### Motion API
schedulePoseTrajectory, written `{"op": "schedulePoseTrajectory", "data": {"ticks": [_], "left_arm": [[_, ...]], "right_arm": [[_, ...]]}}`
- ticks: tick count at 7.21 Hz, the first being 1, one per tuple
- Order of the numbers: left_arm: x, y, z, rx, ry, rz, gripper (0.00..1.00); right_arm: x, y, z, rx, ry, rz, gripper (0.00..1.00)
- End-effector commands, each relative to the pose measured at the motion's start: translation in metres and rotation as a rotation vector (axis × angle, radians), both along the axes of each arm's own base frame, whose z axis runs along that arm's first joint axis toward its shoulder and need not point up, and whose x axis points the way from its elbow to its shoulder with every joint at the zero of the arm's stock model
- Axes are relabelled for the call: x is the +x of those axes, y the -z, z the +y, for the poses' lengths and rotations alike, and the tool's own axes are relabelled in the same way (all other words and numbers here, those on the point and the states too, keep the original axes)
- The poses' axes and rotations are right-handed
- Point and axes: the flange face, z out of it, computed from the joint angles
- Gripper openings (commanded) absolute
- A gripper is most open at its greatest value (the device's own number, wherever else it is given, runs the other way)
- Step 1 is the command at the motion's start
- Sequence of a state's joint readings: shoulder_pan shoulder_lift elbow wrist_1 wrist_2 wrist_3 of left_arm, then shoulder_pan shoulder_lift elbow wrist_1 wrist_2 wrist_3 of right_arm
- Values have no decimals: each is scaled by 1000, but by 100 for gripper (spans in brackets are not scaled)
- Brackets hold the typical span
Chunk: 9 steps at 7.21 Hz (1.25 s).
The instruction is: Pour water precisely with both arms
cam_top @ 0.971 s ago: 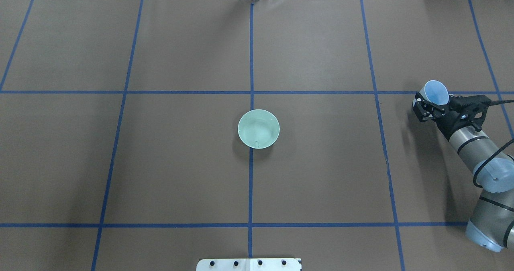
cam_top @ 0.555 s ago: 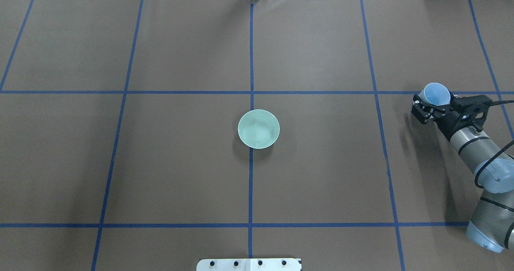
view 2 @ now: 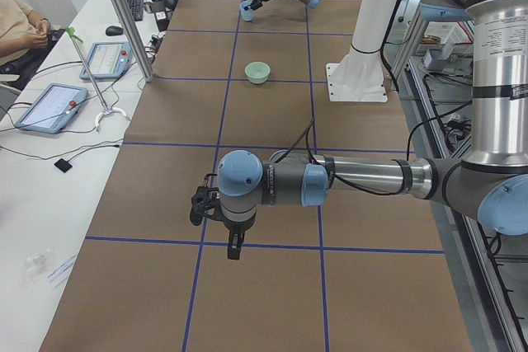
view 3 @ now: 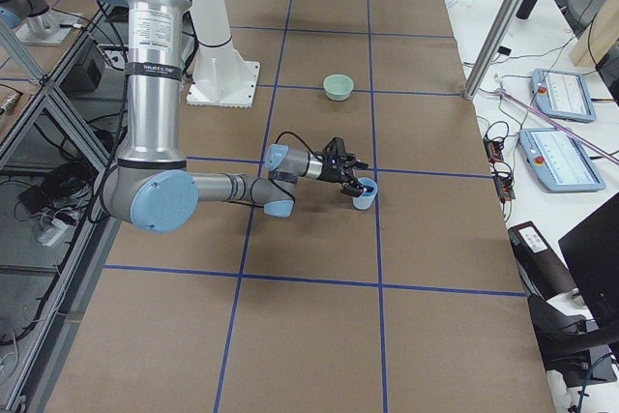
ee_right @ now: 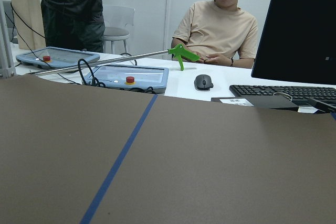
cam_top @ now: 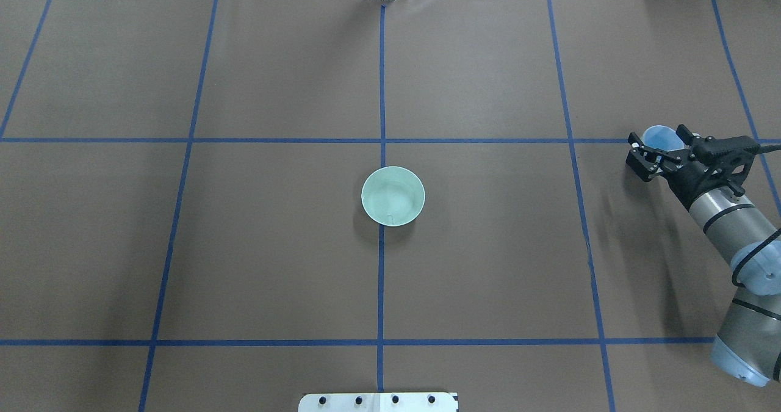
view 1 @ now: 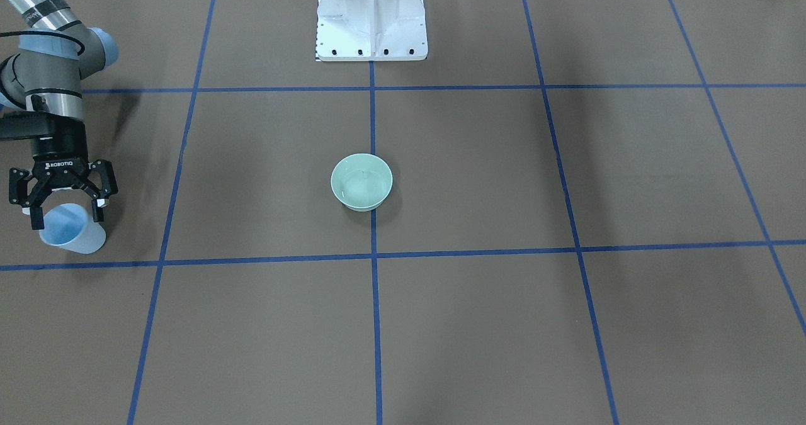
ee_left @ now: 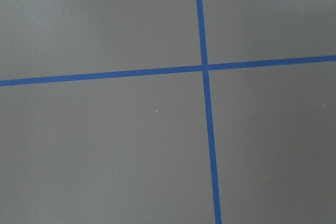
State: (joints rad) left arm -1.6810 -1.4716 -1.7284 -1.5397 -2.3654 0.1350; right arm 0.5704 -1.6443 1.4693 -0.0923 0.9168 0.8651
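Brown taped table [cam_top: 274, 247]: the right gripper [view 1: 63, 192], fingers spread around the blue cup [view 1: 68, 235], apparently released, could tip it while withdrawing, far from the green bowl [cam_top: 393, 196] holding water [cam_top: 390, 201].

Tabletop [cam_top: 274, 265]: matt brown paper-like cover, glossy blue tape [cam_top: 381, 82] grid. Bowl [cam_top: 393, 196]: smooth glossy pale green, looks ceramic or plastic. Cup [view 1: 68, 228]: pale blue, semi-matt plastic. Right tool [view 1: 63, 206]: matt black plastic. Pedestal [view 1: 370, 16]: white painted metal.
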Motion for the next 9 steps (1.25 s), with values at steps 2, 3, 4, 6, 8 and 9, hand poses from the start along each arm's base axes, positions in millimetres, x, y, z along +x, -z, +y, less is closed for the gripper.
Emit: {"op": "schedulePoseTrajectory", "data": {"ticks": [2, 3, 4, 6, 8, 9], "left_arm": [[-1, 0, 1, -1, 2, 0, 100], [0, 0, 0, -3, 0, 0, 100], [0, 2, -1, 1, 1, 0, 100], [-1, 18, -9, 22, 10, -7, 100], [-1, 47, -25, 87, 6, -7, 100], [7, 72, -35, 131, -7, -9, 100]], "right_arm": [[16, 14, -8, 23, -33, 11, 100], [28, 18, -23, 19, -8, 36, 100], [45, 18, -40, -18, 69, 24, 100], [88, 22, -78, -120, 211, -8, 100], [140, 23, -107, -224, 346, -7, 100], [169, 21, -118, -283, 410, 10, 100]]}}
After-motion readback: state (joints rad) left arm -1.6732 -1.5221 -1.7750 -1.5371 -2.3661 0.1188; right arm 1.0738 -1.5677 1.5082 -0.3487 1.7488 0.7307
